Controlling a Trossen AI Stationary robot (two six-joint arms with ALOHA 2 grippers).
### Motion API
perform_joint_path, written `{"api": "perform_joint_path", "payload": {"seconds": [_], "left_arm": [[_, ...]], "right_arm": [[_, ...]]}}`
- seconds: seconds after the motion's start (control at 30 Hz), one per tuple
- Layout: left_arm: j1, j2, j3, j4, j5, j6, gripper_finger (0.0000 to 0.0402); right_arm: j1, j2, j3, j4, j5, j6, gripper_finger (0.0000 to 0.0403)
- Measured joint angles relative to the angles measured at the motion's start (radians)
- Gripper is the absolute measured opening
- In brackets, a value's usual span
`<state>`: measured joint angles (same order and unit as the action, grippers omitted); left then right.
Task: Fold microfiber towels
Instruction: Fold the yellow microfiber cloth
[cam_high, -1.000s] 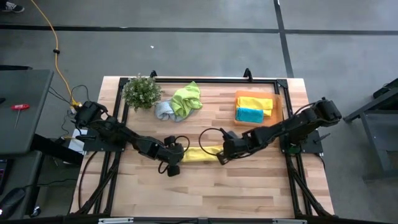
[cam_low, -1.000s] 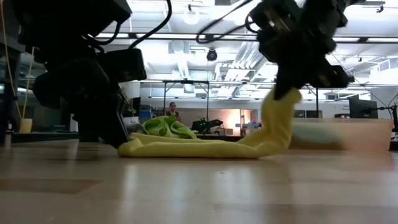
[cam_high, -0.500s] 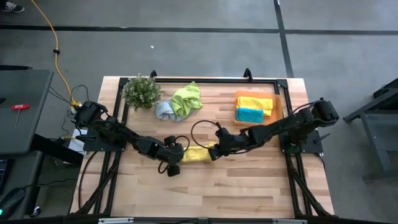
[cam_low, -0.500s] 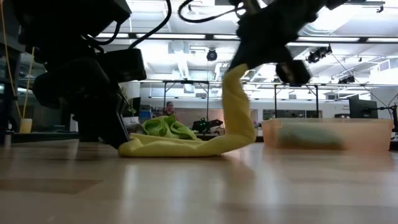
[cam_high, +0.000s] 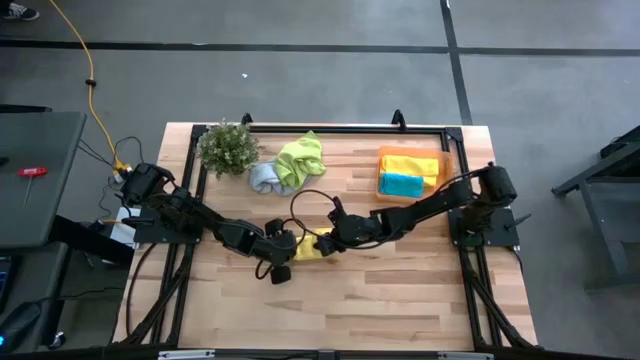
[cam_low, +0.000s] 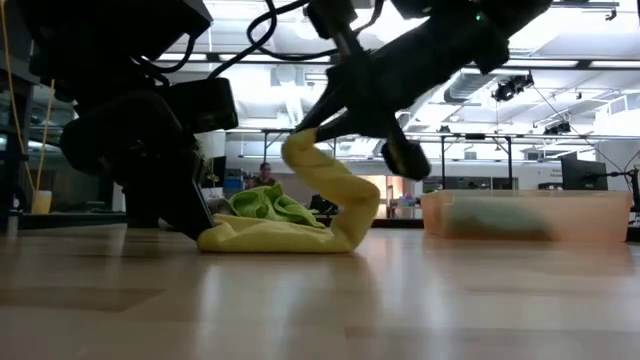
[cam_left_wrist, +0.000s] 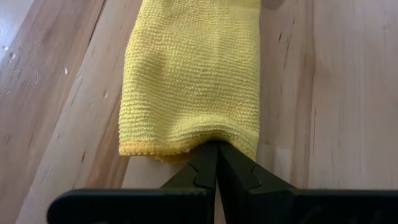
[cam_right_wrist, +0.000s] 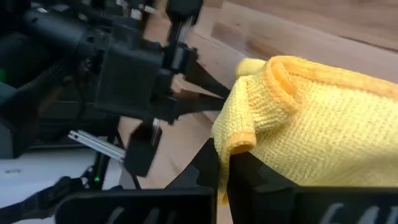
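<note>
At mid-table, the left gripper stays clenched on one end of the yellow towel, pinning it to the wooden table. The right gripper, clamped on the other end, has swept leftward, arching the cloth over itself, but the fold is still open. The left arm lies low and the right reaches long across from the orange tray.

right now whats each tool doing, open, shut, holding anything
Left tool: shut on one end of the yellow towel, held at the table.
Right tool: shut on the towel's other end, lifted over toward the left.
</note>
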<state>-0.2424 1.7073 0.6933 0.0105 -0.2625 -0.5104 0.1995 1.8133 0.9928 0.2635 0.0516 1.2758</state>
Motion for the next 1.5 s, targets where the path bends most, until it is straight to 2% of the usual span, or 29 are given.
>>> {"api": "perform_joint_path", "payload": {"seconds": [0.57,0.83,0.97,1.1,1.27,1.37,1.5], "left_arm": [[0.0,0.001,0.0,0.014,-0.007,0.015,0.0],[0.0,0.001,0.0,0.017,-0.011,0.016,0.0],[0.0,0.001,0.0,0.017,-0.012,0.016,0.0],[0.0,0.001,0.0,0.017,-0.013,0.017,0.0],[0.0,-0.007,0.0,0.01,-0.005,0.017,0.0],[0.0,-0.028,-0.001,-0.022,0.013,0.033,0.0],[0.0,-0.106,-0.003,-0.127,0.012,0.043,0.0]], "right_arm": [[-0.011,0.119,0.0,0.195,-0.033,0.002,0.0],[-0.01,0.123,0.0,0.216,0.009,0.001,0.001],[-0.01,0.123,0.0,0.23,0.0,-0.001,0.0044],[-0.01,0.123,0.0,0.256,-0.018,-0.007,0.0108],[-0.019,0.123,0.0,0.261,-0.114,-0.07,0.0184],[-0.033,0.117,-0.001,0.253,-0.158,-0.096,0.0206],[-0.063,0.06,-0.003,0.197,-0.182,-0.191,0.0211]]}}
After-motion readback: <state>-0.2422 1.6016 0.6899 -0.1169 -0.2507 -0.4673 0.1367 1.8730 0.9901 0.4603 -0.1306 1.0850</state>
